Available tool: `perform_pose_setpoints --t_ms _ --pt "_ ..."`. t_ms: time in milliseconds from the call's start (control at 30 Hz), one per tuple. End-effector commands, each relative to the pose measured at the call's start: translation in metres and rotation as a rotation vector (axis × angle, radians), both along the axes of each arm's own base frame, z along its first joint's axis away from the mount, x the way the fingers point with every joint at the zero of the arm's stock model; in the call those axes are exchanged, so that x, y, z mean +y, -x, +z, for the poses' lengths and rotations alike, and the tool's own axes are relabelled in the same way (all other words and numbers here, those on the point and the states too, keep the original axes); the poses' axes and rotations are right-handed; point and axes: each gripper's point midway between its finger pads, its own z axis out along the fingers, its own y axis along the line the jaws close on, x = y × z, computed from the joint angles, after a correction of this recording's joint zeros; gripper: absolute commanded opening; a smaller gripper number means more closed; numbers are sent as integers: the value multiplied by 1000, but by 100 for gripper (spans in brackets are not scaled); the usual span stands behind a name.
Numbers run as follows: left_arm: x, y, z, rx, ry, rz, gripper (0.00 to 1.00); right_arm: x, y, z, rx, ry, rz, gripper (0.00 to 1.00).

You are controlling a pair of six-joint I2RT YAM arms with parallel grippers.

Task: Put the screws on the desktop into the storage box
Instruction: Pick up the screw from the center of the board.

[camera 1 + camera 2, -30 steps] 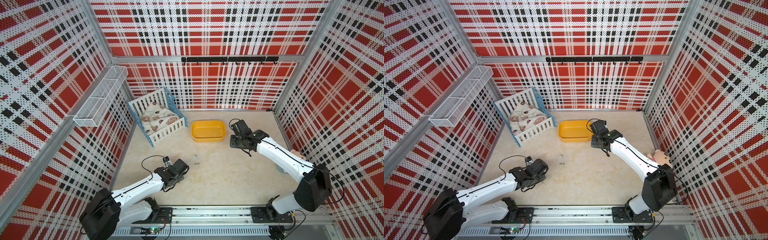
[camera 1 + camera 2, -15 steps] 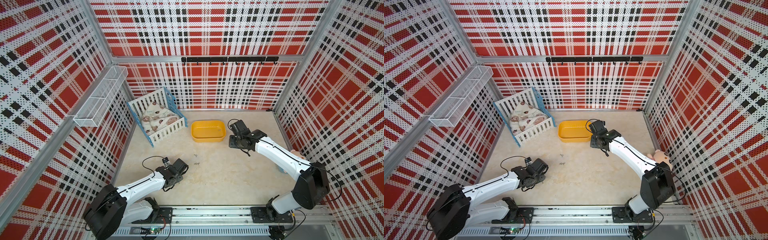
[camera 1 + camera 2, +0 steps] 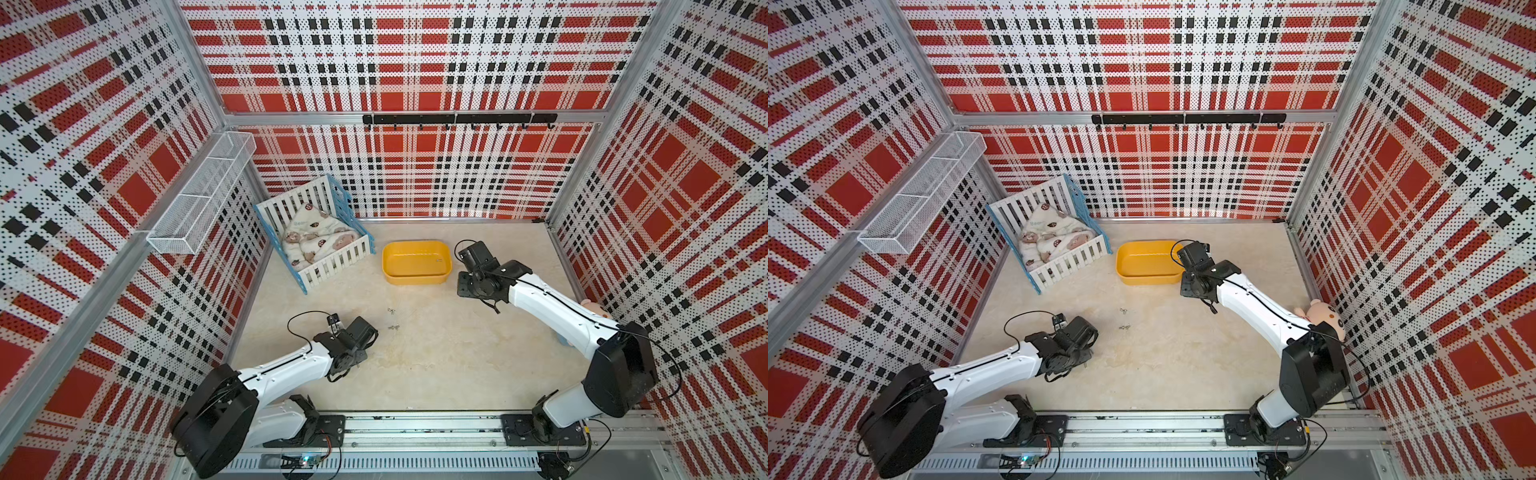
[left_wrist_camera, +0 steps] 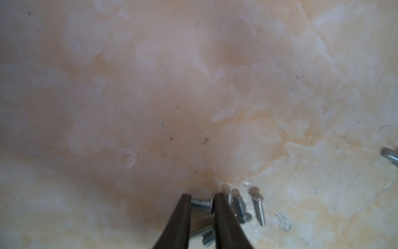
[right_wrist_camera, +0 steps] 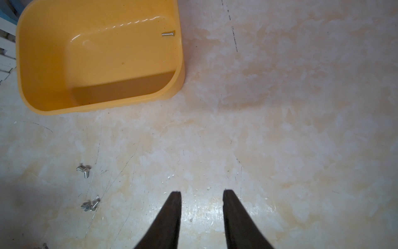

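While the jaws are too small to read from up high, both top views show the screws point(image 3: 392, 319) point(image 3: 1124, 319) in two tiny clumps on the desktop point(image 3: 457, 353). They're well apart from the yellow storage box point(image 3: 415, 279) further back. The left gripper point(image 3: 368, 332) is down low just beside them, and the right gripper point(image 3: 468, 286) is next to the box's end. Left wrist cam: the gap is narrow, with one screw point(image 4: 200, 203) lying crosswise in it, reaching finger to finger. Honestly can't tell if it's properly pinched. A few more lie just beside. Right wrist cam: the right gripper's fingers are moderately apart over bare desktop with nothing between them, and a lone screw point(image 5: 168, 33) sits inside the box near a corner.
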Motion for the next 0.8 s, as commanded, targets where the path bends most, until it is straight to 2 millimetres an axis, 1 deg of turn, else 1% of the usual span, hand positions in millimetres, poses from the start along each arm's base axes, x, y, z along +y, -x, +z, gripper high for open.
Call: perform_pose_setpoints --t_ms 0,133,233,533,667,767 --pt "3 4 -7 28 -18 -9 24 2 0 -6 4 7 10 38" --pt "4 4 -7 28 -17 -8 21 2 0 -7 5 8 9 38" --pt "1 2 -3 19 -11 -14 18 3 0 -7 5 5 10 38" --pt "-21 -22 47 -70 -15 -57 17 2 1 -6 2 6 9 38" --pt "-28 -30 63 -97 -19 -72 16 0 2 -5 1 9 6 38" --pt "-34 -42 76 -122 -33 -88 16 -2 3 -2 -7 12 2 38"
